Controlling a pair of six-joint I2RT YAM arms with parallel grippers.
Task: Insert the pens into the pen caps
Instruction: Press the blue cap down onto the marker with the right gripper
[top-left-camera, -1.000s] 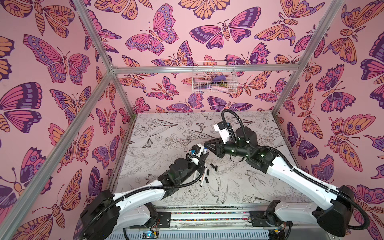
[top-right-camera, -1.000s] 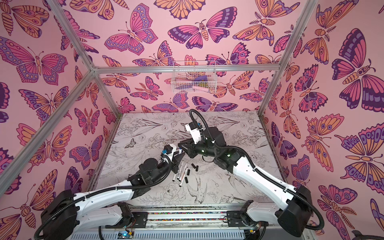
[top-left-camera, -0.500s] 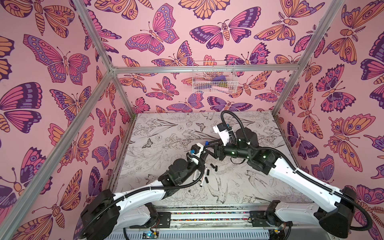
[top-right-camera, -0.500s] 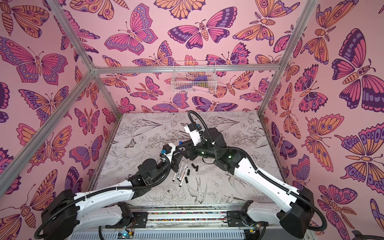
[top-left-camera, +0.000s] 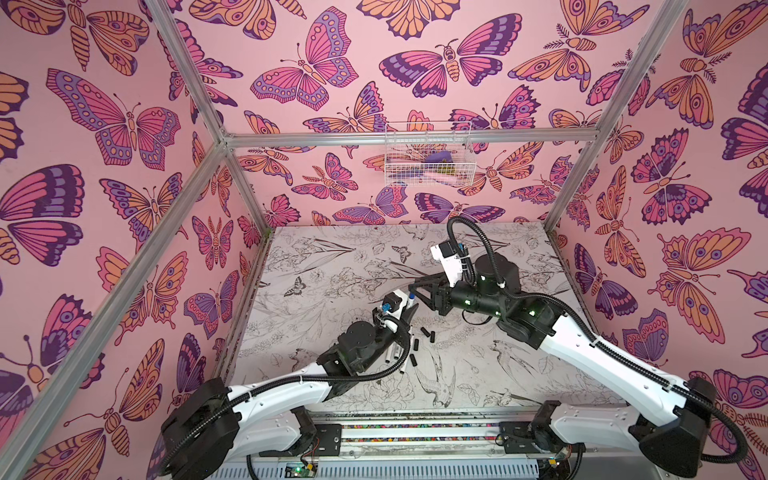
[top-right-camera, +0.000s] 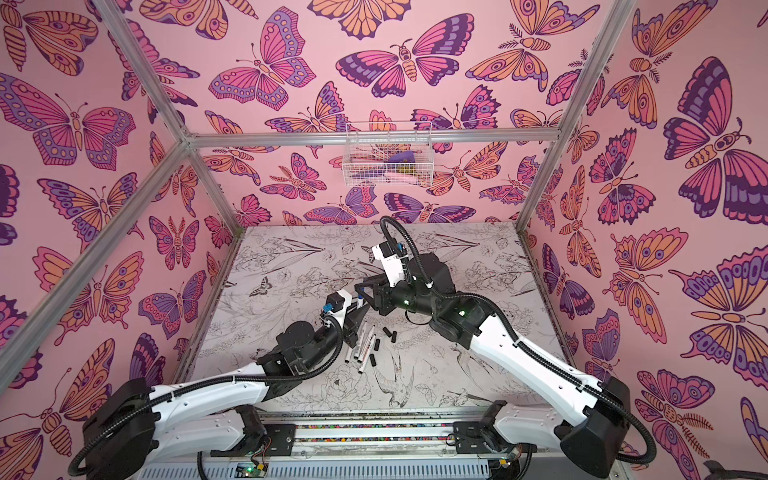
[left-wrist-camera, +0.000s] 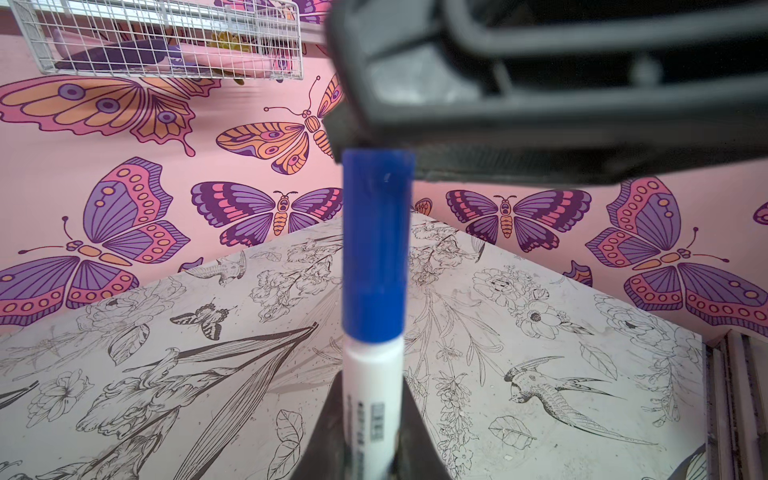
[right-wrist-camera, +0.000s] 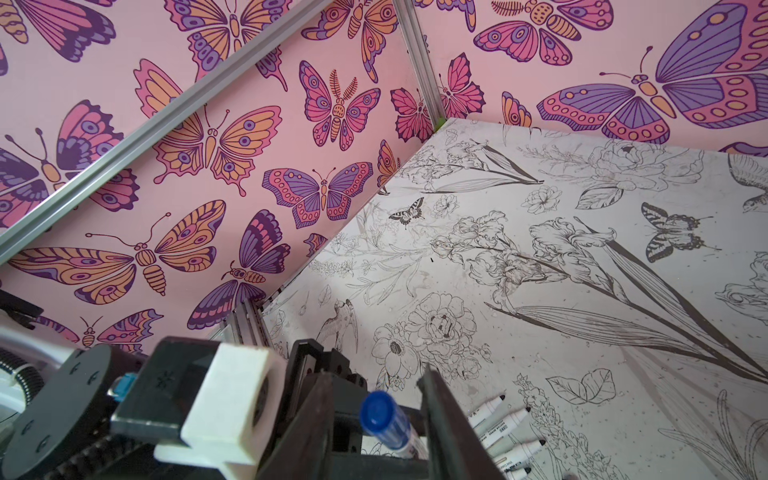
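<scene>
My left gripper (top-left-camera: 405, 313) (left-wrist-camera: 371, 415) is shut on a white pen (left-wrist-camera: 374, 395) held above the table, with the blue pen cap (left-wrist-camera: 376, 249) (top-left-camera: 410, 296) (top-right-camera: 358, 298) on its tip. My right gripper (top-left-camera: 414, 292) (right-wrist-camera: 378, 386) is open, with a jaw on each side of that blue cap (right-wrist-camera: 380, 411) and a gap on both sides. Several uncapped white pens (top-left-camera: 395, 353) (top-right-camera: 365, 340) (right-wrist-camera: 498, 419) lie on the table beneath the left gripper. Several black pen caps (top-left-camera: 428, 333) (top-right-camera: 388, 332) are scattered beside them.
A white wire basket (top-left-camera: 428, 158) (left-wrist-camera: 166, 37) hangs on the back wall. Aluminium frame posts (top-left-camera: 582, 137) stand at the corners. The flower-printed table (top-left-camera: 332, 266) stretches away behind both grippers. The arms' mounting rail (top-left-camera: 415, 432) runs along the front edge.
The right gripper has stayed at the pen's tip while its jaws parted from the blue cap. The left gripper keeps its hold on the pen, barely moved.
</scene>
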